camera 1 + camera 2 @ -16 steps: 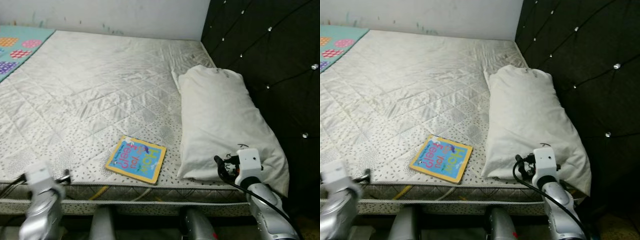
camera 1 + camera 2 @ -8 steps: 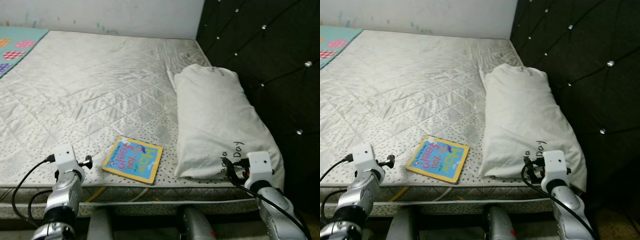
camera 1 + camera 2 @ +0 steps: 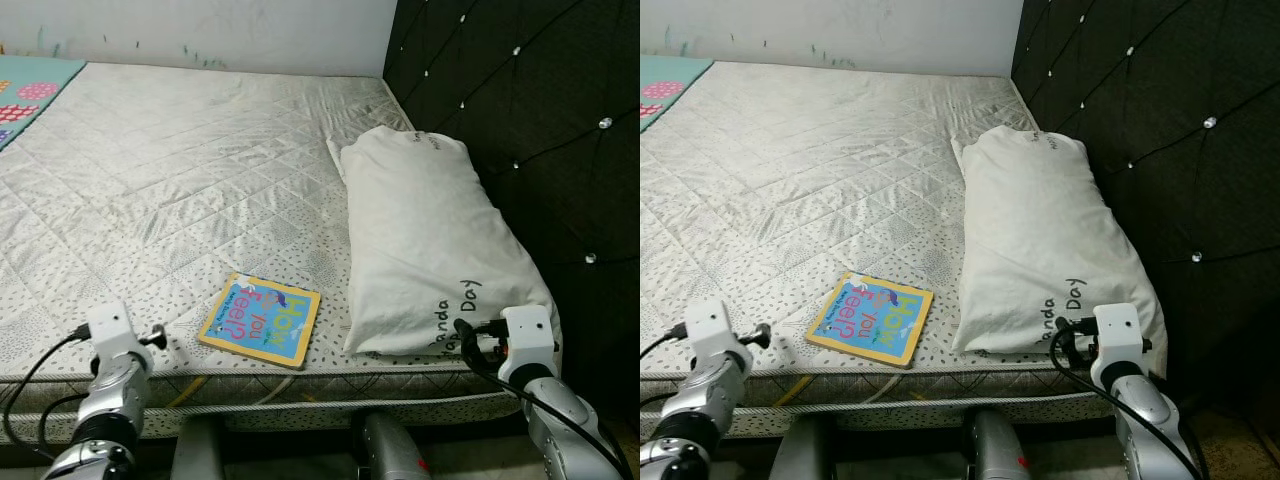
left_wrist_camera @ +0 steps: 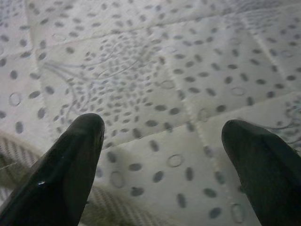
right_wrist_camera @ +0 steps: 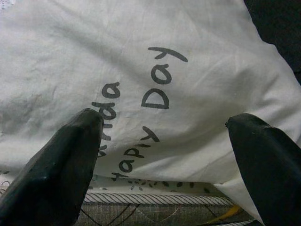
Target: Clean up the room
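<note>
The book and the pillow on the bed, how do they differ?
The book is small, flat and stiff, with a bright blue and yellow cover; the pillow is far larger, soft, puffy and plain white with dark handwriting near one end. The book lies askew near the mattress's front edge; the pillow runs lengthwise along the black headboard. Both rest on the quilted mattress, apart from each other and untouched by either claw.
</note>
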`<state>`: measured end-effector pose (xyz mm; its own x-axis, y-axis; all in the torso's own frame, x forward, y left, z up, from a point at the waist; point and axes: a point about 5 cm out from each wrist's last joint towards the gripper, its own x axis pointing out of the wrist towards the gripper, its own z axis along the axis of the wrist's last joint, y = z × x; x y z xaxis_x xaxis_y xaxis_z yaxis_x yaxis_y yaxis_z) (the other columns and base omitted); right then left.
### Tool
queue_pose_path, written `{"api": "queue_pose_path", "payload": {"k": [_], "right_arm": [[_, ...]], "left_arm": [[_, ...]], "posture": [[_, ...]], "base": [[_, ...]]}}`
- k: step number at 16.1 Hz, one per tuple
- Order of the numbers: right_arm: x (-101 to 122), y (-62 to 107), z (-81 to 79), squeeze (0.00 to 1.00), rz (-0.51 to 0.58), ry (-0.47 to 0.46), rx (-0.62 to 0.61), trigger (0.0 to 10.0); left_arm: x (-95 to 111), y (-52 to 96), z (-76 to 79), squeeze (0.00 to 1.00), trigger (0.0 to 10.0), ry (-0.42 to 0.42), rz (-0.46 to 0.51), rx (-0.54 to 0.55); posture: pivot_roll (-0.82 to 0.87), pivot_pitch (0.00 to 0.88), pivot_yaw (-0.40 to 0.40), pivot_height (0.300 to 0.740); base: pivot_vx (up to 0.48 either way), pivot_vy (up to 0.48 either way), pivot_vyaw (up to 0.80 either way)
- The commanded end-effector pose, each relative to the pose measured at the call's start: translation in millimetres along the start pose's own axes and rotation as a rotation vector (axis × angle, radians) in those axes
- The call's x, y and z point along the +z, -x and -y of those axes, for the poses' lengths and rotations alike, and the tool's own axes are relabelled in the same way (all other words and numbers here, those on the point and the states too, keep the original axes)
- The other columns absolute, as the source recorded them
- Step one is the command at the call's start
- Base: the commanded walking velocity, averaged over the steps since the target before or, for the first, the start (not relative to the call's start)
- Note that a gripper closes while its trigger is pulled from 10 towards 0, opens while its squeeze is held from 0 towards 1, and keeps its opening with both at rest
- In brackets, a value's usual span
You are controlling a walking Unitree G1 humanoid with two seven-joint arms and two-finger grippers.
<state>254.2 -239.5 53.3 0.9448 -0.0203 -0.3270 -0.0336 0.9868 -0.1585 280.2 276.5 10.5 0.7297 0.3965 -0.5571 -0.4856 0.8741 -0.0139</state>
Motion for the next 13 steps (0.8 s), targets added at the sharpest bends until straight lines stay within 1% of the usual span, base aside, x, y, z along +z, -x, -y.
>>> {"api": "queue_pose_path", "payload": {"k": [1, 4, 7, 8, 9, 11, 13], "right_arm": [[2, 2.2, 5.5, 0.00, 0.003, 0.001, -0.011, 10.0], [1, 4.1, 7.4, 0.00, -0.002, -0.001, -0.018, 10.0], [0, 6.4, 8.9, 0.00, -0.007, -0.001, -0.025, 10.0], [0, 6.9, 9.0, 0.00, -0.008, -0.001, -0.025, 10.0], [0, 7.7, 9.8, 0.00, -0.008, -0.001, -0.027, 10.0], [0, 8.7, 12.7, 0.00, -0.012, 0.001, -0.035, 10.0], [-1, 10.0, 13.5, 0.00, -0.016, 0.002, -0.038, 10.0]], "left_arm": [[8, -1.7, -1.6, 0.00, 10.0, 0.010, 0.016, -0.001], [11, -3.4, -2.5, 0.00, 10.0, 0.011, 0.010, -0.015], [7, -3.7, 6.6, 0.00, 10.0, -0.017, -0.033, -0.063], [6, -3.7, 8.6, 0.00, 10.0, -0.005, -0.043, -0.070], [5, -3.7, 10.7, 0.00, 10.0, -0.027, -0.049, -0.083], [1, -3.4, 13.7, 0.00, 10.0, -0.043, -0.084, -0.101], [-4, -2.8, 12.6, 0.00, 10.0, -0.056, -0.109, -0.101]], "posture": [[-0.17, 0.000, -0.084, 0.582], [-0.17, 0.000, -0.082, 0.582], [-0.18, 0.000, -0.081, 0.582], [-0.18, 0.000, -0.081, 0.582], [-0.18, 0.000, -0.081, 0.582], [-0.20, 0.000, -0.077, 0.582], [-0.20, 0.000, -0.076, 0.582]], "base": [[0.000, 0.000, 0.00], [0.000, 0.000, 0.00], [0.000, 0.000, 0.00], [0.000, 0.000, 0.00], [0.000, 0.000, 0.00], [0.000, 0.000, 0.00], [0.000, 0.000, 0.00]]}}
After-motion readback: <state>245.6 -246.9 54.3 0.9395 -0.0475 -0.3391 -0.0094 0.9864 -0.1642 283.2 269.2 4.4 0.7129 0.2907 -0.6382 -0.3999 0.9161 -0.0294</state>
